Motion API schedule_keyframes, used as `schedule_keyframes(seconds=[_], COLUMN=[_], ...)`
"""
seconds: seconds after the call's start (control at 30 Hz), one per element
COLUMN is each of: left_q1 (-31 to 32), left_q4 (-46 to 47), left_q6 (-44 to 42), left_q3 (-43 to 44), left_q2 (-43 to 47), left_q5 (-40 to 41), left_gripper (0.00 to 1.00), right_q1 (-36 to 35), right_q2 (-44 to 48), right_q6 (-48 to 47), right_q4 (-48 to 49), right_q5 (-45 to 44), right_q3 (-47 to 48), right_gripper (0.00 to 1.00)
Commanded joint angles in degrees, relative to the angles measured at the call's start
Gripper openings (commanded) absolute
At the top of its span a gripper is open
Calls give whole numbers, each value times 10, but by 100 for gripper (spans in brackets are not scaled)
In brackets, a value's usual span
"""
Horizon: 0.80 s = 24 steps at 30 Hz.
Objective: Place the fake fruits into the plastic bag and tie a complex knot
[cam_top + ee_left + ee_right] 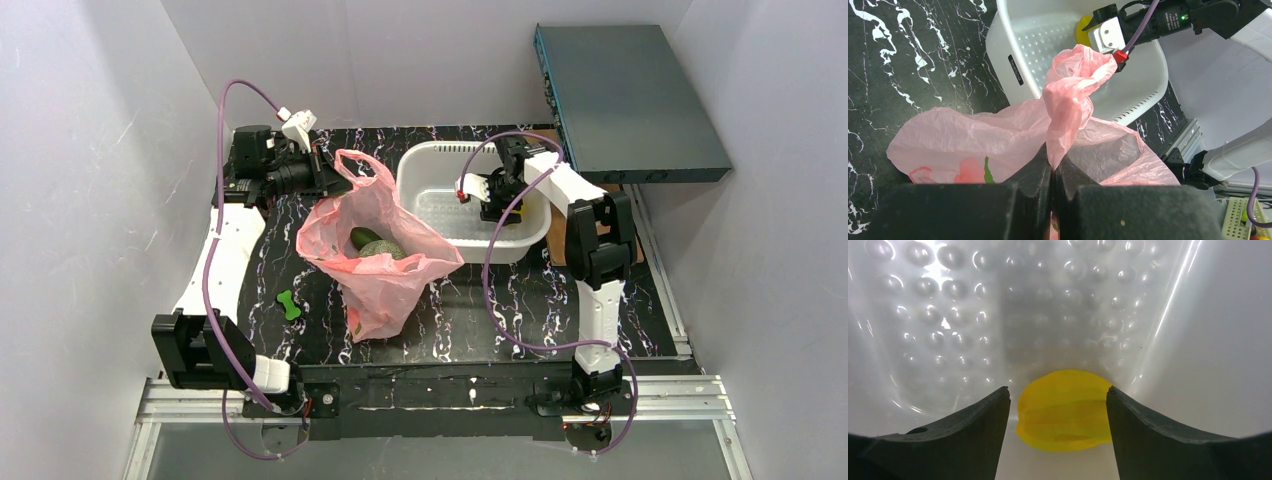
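Left holds bag; right over yellow fruit.
Left gripper, arm stretched to upper left, jaws clamped on bag handle. Right gripper dips into basket, upper centre, jaws apart astride yellow fruit. Avocado and melon sit in bag, centre.

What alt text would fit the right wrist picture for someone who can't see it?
A small yellow fake fruit lies inside a white dimpled plastic basket, between the two dark fingers of the right end effector, which stand open on either side of it.
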State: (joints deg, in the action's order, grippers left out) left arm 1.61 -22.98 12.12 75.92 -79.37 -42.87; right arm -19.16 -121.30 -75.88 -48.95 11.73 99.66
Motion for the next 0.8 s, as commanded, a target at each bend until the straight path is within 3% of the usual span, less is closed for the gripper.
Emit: schedule_keyframes(seconds=[0.0,0.1,0.27,0.57,0.77], left_q1=[-2,-1,-2,-2,-2], left_q4=[-9,-9,-9,-9,-9], left_q6=[-11,-11,-11,-11,-12], left_q3=[19,19,17,22,27], left_q2=[-2,-2,-2,-11,-15], left_q5=[-4,-5,-4,-7,-9], left_gripper=[0,0,0,0,0], right_q1=[8,13,13,13,14], right_q2=[14,5,-35,-26,-5], right_q6=[-57,-79,-28,-69,-36], right_q4=[-6,5,-33,50,12], right_q5=[8,5,-1,-94,-50], right_q3=[9,10,80,-5,20], right_gripper=[78,79,81,83,84])
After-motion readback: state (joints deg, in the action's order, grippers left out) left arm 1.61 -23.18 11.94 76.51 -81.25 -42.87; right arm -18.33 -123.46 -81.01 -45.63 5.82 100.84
